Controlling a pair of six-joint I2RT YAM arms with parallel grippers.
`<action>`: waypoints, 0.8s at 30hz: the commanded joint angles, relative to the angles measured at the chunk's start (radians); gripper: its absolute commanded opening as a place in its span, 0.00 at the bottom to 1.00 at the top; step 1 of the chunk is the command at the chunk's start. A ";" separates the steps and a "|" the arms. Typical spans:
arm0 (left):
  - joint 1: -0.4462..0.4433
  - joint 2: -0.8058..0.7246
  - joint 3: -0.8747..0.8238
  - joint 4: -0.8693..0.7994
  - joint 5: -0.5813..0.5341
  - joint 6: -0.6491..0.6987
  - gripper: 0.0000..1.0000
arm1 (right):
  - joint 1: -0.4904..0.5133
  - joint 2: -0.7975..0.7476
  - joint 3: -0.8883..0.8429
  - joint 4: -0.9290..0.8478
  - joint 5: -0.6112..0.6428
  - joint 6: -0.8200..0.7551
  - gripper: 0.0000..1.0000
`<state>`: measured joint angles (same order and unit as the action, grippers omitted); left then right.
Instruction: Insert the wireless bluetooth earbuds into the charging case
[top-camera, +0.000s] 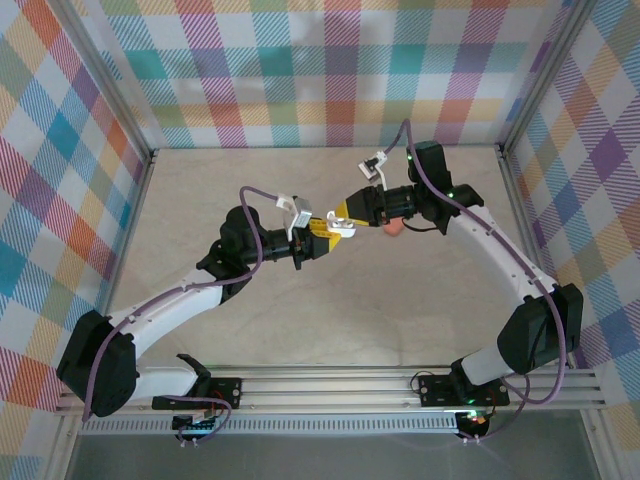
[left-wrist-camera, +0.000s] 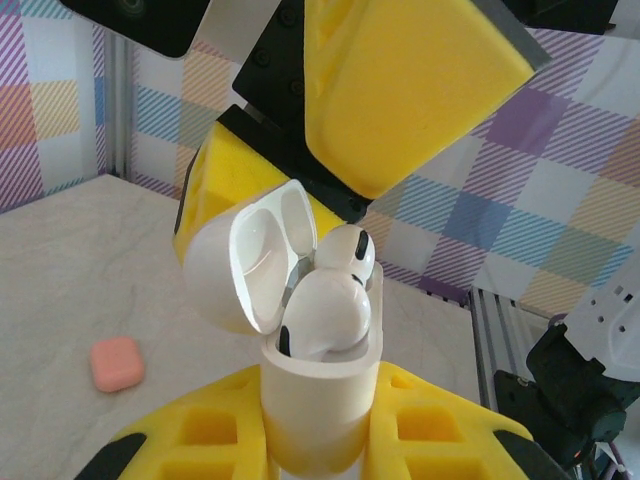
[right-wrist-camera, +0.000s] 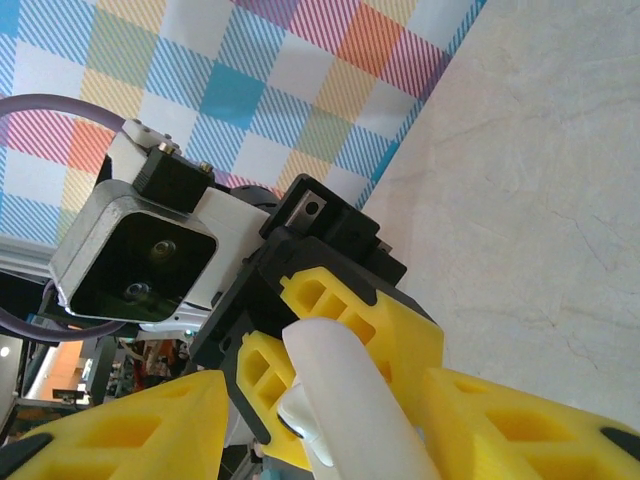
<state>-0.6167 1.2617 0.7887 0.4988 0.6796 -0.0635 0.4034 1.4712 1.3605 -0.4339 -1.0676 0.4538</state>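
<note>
Case (left-wrist-camera: 315, 385) was clamped in left gripper (left-wrist-camera: 320, 425), right gripper (right-wrist-camera: 325, 370) partly open — imo earbud (left-wrist-camera: 325, 305) needed gentle straight push, no tilt.

The left arm (top-camera: 170, 305) and right arm (top-camera: 502, 252) are showing white shells between bulky black joints, and a purple cable (right-wrist-camera: 60, 98) is looping along each. Small green lights (top-camera: 408, 157) are glowing on the joints. The fingers (right-wrist-camera: 335, 305) are showing up bright yellow and blocky, with square pockets, on black mounts with dark screws (left-wrist-camera: 262, 60). A grey camera box (right-wrist-camera: 135, 262) with a black face is sitting on a white bracket (right-wrist-camera: 235, 215)
</note>
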 joint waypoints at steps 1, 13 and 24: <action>0.009 0.007 0.027 -0.024 -0.021 -0.026 0.00 | 0.006 -0.037 0.049 0.033 -0.042 -0.045 0.53; 0.024 0.008 0.014 -0.027 -0.045 -0.068 0.00 | 0.004 -0.136 0.022 0.043 0.053 -0.106 0.52; 0.089 -0.023 -0.076 -0.059 -0.218 -0.190 0.00 | -0.022 -0.153 -0.014 -0.079 0.425 -0.135 0.57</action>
<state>-0.5541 1.2659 0.7589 0.4465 0.5503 -0.1879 0.3862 1.3113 1.3499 -0.4511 -0.7856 0.3504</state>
